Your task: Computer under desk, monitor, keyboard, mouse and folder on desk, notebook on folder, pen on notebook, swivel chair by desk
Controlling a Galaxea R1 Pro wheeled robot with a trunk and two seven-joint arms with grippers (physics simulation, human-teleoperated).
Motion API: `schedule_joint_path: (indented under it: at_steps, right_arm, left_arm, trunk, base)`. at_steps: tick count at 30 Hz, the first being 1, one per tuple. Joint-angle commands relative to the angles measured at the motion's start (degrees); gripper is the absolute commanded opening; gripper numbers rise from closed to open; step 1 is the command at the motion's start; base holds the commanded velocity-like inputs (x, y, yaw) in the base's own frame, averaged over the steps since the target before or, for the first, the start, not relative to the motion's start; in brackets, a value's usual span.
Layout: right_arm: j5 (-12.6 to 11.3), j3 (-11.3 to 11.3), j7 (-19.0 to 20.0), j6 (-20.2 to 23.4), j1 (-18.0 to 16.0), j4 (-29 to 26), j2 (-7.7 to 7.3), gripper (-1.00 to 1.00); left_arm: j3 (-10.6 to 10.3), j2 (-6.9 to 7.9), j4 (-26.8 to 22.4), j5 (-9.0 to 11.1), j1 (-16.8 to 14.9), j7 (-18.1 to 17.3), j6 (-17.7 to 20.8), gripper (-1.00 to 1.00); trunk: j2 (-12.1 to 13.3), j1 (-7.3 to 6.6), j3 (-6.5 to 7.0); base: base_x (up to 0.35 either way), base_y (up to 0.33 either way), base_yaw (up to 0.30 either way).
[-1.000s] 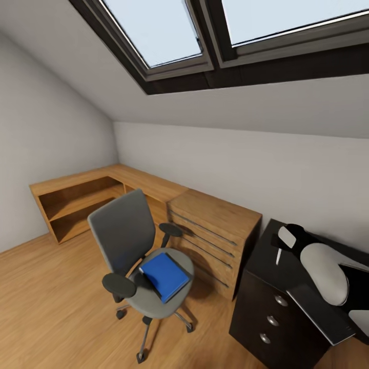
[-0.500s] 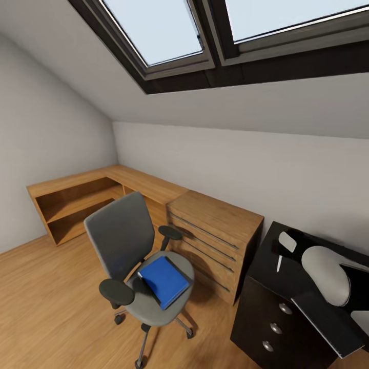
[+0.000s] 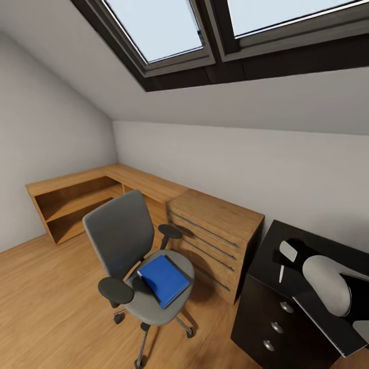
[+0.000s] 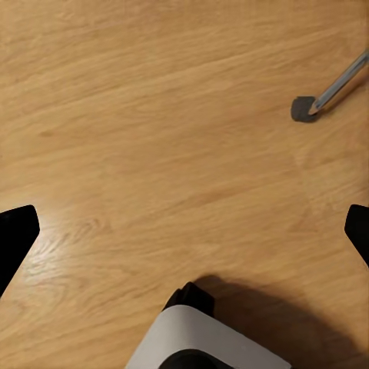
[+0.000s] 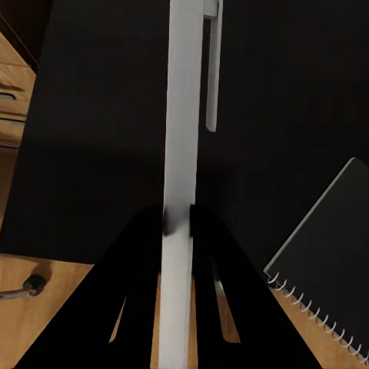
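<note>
Sloped grey walls and a light wood floor [image 4: 154, 115] frame the swivel chair [image 3: 120, 233], which stands out from the wooden dresser [image 3: 215, 230] with the blue folder [image 3: 164, 279] flat on its seat. At the right is the black bench [image 3: 264, 261]. The right pincer [image 5: 178, 223] is clenched on the pen [image 5: 178, 154], seen as a pale shaft above the bench top. The spiral notebook [image 5: 327, 238] lies off to one side. The left pincer [image 4: 188, 229] hangs released over the floor near a chair castor [image 4: 304, 108]. The step in hand seems to be moving the pen to the notebook. It should come level before release and land on top of the notebook. No monitor can be made out, so its spot is a guess. Against half a second ago the whole view has drifted slightly — the camera moved — while the folder stays on the seat and the pen in the right pincer.
</note>
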Motion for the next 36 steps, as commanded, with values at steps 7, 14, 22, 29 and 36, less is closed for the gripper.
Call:
schedule_joint_path:
  at_steps: [7,14,22,29,36]
  right_arm:
    - [-0.71,0.01,-0.25,0.11,-0.02,-0.2,-0.02,-1.0]
    - [-0.71,0.01,-0.25,0.02,-0.02,-0.33,-0.02,-1.0]
    - [-0.71,0.01,-0.24,0.0,-0.02,-0.46,-0.02,-1.0]
    - [-0.71,0.01,-0.25,-0.05,-0.02,-0.49,-0.02,-1.0]
    - [-0.65,0.04,-0.25,-0.07,-0.02,-0.55,-0.02,-1.0]
  left_arm:
    - [-0.49,0.06,-0.05,0.3,-0.03,0.43,-0.35,1.0]
    - [-0.53,0.08,-0.04,0.3,-0.03,0.33,-0.37,1.0]
    - [-0.59,0.3,0.03,0.24,-0.03,-0.07,-0.51,1.0]
    - [-0.66,0.24,0.03,0.22,-0.03,-0.04,-0.52,1.0]
    - [-0.73,0.1,0.03,0.08,-0.03,0.01,-1.58,1.0]
  trunk:
    - [-2.87,1.55,-1.34]
    - [-4.08,2.21,-1.87]
    - [-4.08,2.21,-1.87]
    - [-4.08,2.21,-1.87]
    - [-4.08,2.21,-1.87]
  base:
    - [0.0,0.0,0.0]
    - [0.0,0.0,0.0]
    - [0.108,0.0,0.0]
    - [0.101,0.0,0.0]
    - [0.131,0.0,0.0]
